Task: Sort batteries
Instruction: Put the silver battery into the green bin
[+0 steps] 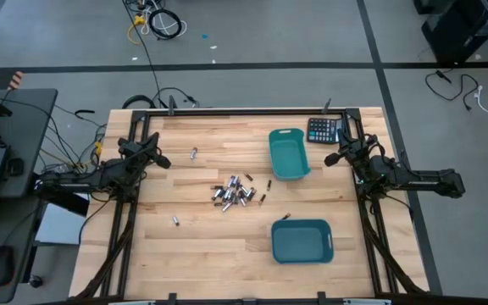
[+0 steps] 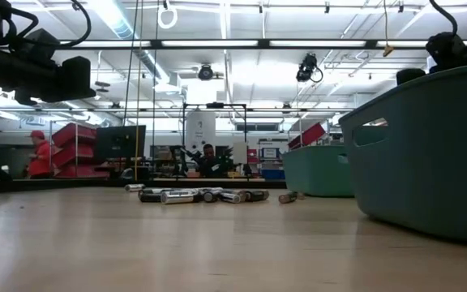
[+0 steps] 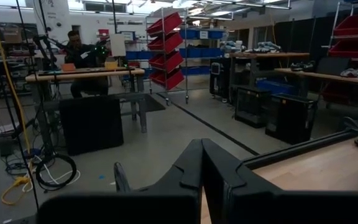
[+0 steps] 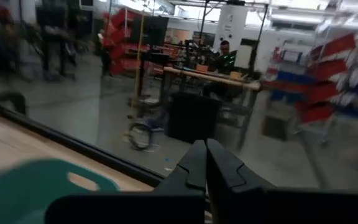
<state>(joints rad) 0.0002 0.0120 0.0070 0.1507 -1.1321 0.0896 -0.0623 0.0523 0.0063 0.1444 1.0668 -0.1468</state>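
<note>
Both pairs of jaws are pressed together, holding nothing. The left gripper (image 1: 165,161) hangs at the table's (image 1: 185,254) left edge. The batteries (image 1: 233,193) lie heaped mid-table, with strays around them. Right of them sit two teal bins (image 1: 289,154) (image 1: 302,241) and a calculator (image 1: 323,130). The right gripper (image 1: 330,158) hangs beside the far bin

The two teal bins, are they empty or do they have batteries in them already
Empty. From above, both teal bins show bare floors, while the batteries lie heaped and scattered on the table.
</note>
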